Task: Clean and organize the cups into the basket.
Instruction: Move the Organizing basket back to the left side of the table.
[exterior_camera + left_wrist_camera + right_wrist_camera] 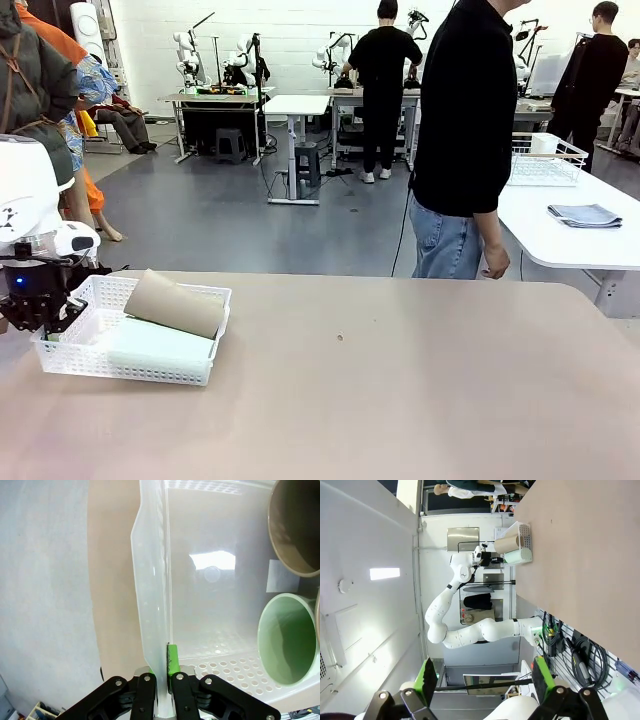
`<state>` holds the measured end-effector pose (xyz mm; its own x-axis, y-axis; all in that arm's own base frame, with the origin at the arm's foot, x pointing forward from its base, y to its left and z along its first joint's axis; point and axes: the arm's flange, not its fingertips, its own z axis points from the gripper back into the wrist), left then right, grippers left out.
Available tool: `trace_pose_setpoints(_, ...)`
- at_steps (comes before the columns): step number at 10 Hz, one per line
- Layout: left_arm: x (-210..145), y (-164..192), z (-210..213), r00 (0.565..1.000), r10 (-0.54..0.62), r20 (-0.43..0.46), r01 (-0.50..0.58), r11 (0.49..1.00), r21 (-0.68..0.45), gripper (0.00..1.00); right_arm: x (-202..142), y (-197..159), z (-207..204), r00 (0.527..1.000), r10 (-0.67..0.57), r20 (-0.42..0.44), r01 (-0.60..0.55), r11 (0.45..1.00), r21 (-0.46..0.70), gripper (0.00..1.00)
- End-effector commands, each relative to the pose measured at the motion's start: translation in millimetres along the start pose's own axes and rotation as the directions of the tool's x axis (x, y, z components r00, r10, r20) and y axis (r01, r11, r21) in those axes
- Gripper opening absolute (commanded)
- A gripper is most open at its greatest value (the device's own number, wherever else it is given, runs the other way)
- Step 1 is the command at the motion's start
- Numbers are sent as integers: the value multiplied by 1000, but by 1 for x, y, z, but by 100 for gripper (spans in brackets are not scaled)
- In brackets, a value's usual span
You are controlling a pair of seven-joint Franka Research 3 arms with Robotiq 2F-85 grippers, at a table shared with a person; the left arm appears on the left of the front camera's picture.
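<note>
Where basket (75, 362) lies, cups (175, 302) crosswise.

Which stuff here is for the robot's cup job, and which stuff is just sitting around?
For the job:
- white basket
- tan-brown cup
- mint green cup
- left gripper, shut on the basket's wall

Just sitting around:
- white wire basket on the far table
- folded grey cloth

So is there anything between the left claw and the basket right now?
Nothing visible. The left claw is already shut on the basket by its side wall, with the tan cup and mint green cup lying inside.
</note>
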<state>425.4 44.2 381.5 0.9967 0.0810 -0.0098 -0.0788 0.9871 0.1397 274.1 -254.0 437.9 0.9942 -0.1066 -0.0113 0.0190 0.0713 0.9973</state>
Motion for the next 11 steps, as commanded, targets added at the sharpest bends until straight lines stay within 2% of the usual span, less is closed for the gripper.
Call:
trace_pose_setpoints(1, 0, 0, 0, 1000, 0, 0, 0, 1000, 0, 5, -2, 0, -1, 1000, 11, -3, -11, 1000, 11, 100)
trace_pose_setpoints(2, 5, -3, -7, 995, -92, -46, 92, 996, 11, 5, -2, 0, -1, 1000, 11, -3, -11, 1000, 11, 100)
trace_pose_setpoints(7, 16, 5, -24, 983, -175, -54, 177, 984, 34, 5, -2, 0, -1, 1000, 11, -3, -11, 1000, 11, 100)
trace_pose_setpoints(8, 18, 7, -23, 984, -174, -47, 175, 984, 20, 57, -2, 0, -1, 1000, 11, -3, -11, 1000, 11, 100)
trace_pose_setpoints(9, 18, 8, -22, 984, -175, -45, 176, 984, 20, 65, -2, 0, -1, 1000, 11, -3, -11, 1000, 11, 100)
trace_pose_setpoints(10, 17, 9, -21, 984, -173, -41, 174, 985, 19, 100, -2, 0, -1, 1000, 11, -3, -11, 1000, 11, 100)
trace_pose_setpoints(11, 16, 11, -19, 988, -151, -37, 151, 988, 20, 100, -2, 0, -1, 1000, 11, -3, -11, 1000, 11, 100)
